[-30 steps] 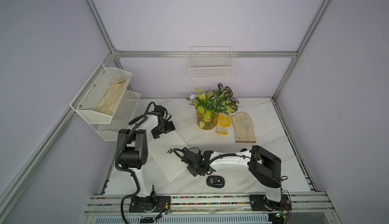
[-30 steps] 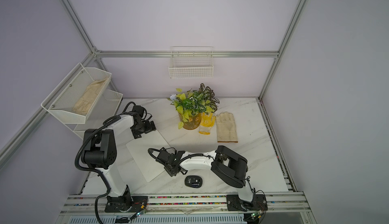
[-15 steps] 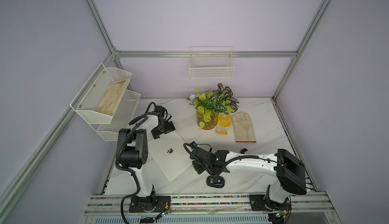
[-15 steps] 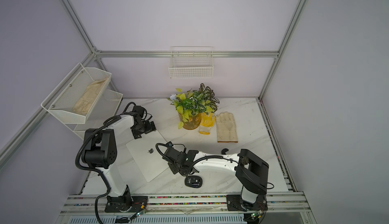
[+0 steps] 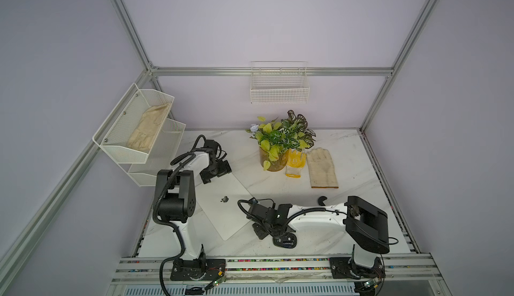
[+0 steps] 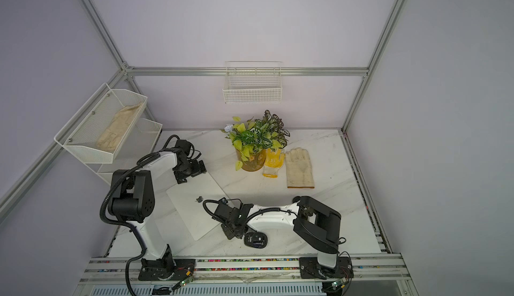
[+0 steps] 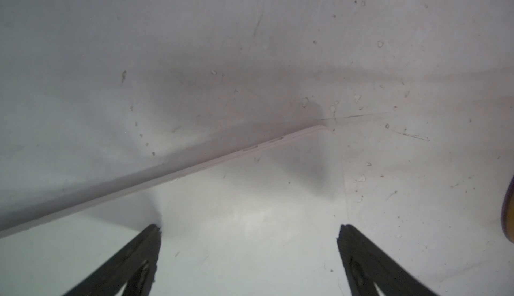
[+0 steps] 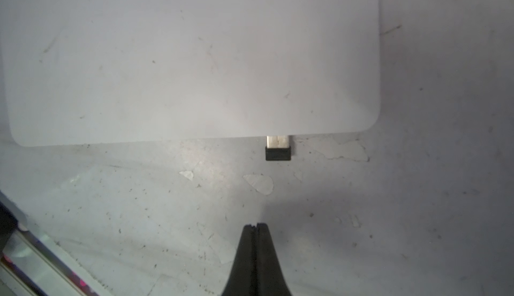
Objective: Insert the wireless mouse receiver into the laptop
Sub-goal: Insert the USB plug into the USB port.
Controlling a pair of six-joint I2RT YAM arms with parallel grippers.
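Our right hand [image 8: 256,226] hangs clenched and empty low over the desk [image 8: 139,211], arm stretched flat; the wireless mouse receiver [image 8: 278,148] meets the laptop [image 8: 194,58] edge, seemingly part-inserted. Our left hand [image 7: 249,228] gapes over its far corner.

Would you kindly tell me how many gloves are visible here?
3. One pale glove lies in the upper wall rack; a yellow glove rests beside the plant pot; a beige glove lies beside it. The lower rack tier is partly hidden.
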